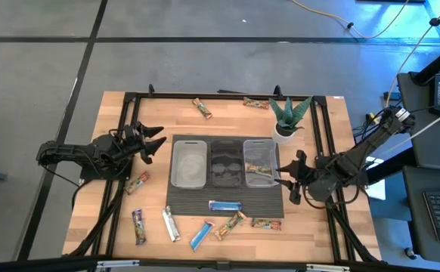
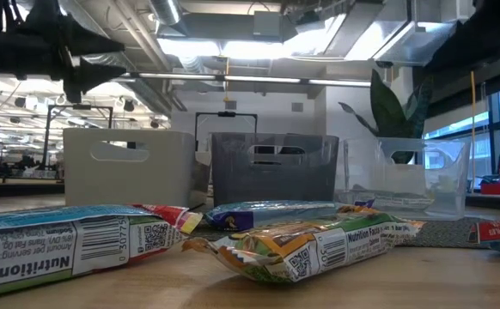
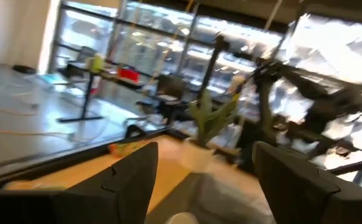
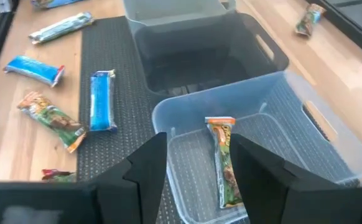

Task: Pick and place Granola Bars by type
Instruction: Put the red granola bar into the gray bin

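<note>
Blue-wrapped bar (image 1: 224,205) lies lengthwise along the mat's near edge, near the right claw (image 1: 291,181), which hangs open and empty over the clear bin (image 1: 259,163) holding one tan bar (image 4: 225,163). Left claw (image 1: 152,140) waits open, farther off.

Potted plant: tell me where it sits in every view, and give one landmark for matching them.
High view: potted plant at the table's far edge, right of centre.
Low view: its leaves rise behind the clear bin, on the right.
Left wrist view: near centre, in a white pot.
Right wrist view: not in it.
Shared landmark: the clear bin, seen in the high, low and right wrist views.
</note>
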Tool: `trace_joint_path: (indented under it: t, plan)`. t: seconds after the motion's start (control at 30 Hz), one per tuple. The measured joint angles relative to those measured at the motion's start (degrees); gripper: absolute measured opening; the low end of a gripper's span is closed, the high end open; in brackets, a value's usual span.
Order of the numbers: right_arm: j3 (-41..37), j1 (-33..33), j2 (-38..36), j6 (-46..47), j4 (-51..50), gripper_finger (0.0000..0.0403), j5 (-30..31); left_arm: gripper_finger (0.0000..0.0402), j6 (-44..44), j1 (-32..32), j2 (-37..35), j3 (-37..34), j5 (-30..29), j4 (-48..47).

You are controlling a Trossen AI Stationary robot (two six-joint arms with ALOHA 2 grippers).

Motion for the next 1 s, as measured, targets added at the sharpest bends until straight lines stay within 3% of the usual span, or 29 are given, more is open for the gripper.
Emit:
trace_joint_path:
  t: [0.1, 0.2, 0.3, 0.4, 0.5, 0.6, 0.77, 0.9, 1.0]
  plan:
    - [-0.97, 0.00, 0.07, -0.01, 0.44, 0.0178, 0.66, 0.0255, -0.10, -0.41, 1.35, 2.29, 3.58, 0.25]
    - [-2.10, -0.02, 0.07, 0.28, 0.70, 0.0178, 1.05, 0.0252, 2.14, -1.13, 5.68, 5.55, 3.61, -0.13]
    - [-3.12, -0.02, 0.10, 1.79, 0.67, 0.0178, 2.40, 0.0252, 5.77, -2.23, 12.73, 10.58, 3.61, -1.54]
    - [-3.38, -0.04, 0.10, 1.57, 0.79, 0.0178, 3.52, 0.0251, 7.81, -3.45, 21.45, 18.32, 3.03, -8.64]
    - [-3.38, -0.04, 0.10, 1.64, 0.84, 0.0178, 3.54, 0.0251, 5.60, -4.49, 30.62, 28.82, 0.10, -21.41]
    - [-3.38, -0.04, 0.10, 1.61, 0.87, 0.0178, 3.54, 0.0251, -2.45, -5.06, 40.39, 40.01, -2.21, -37.63]
    - [-3.38, -0.04, 0.10, 1.57, 0.85, 0.0178, 3.54, 0.0251, -19.02, -5.07, 54.59, 55.92, 2.01, -67.99]
    - [-3.38, -0.04, 0.10, 1.52, 0.81, 0.0178, 3.54, 0.0250, -33.92, -5.84, 62.69, 59.61, 6.80, -87.20]
    - [-3.38, -0.04, 0.12, 1.45, 0.72, 0.0178, 3.52, 0.0251, -41.64, -7.63, 66.02, 58.03, 10.58, -94.42]
